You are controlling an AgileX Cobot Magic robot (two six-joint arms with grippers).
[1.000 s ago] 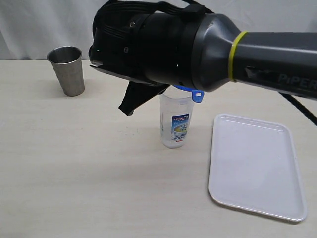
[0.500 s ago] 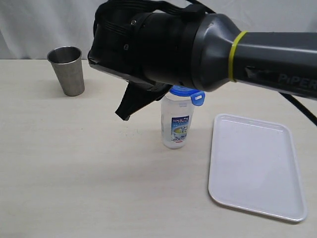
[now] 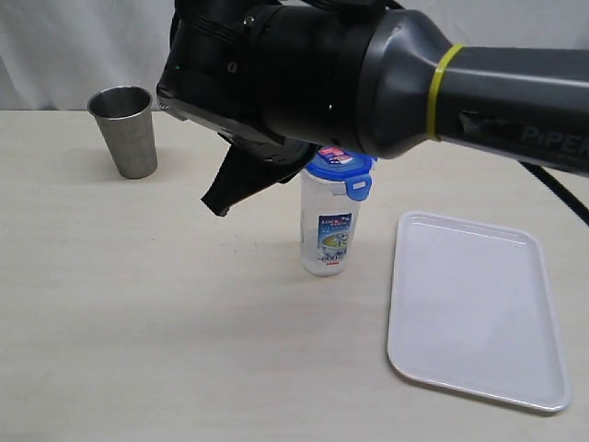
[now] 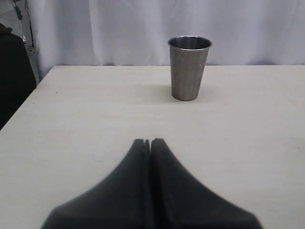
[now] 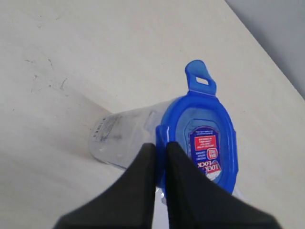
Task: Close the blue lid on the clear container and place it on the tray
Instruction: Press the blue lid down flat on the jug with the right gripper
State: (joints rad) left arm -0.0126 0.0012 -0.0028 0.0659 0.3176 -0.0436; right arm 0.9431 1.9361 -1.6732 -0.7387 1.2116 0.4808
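Right gripper (image 3: 213,204) is still beside the lid; blue lid (image 3: 338,168) caps upright clear container (image 3: 327,230).

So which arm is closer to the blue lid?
The right arm. Its shut jaws hang beside the blue lid; the left jaws face the steel cup, lid unseen there.

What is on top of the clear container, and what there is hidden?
The blue lid sits on the clear container, sticker up, one flap sticking out. The right arm covers the lid's far edge; whether all flaps are snapped shut cannot be seen.
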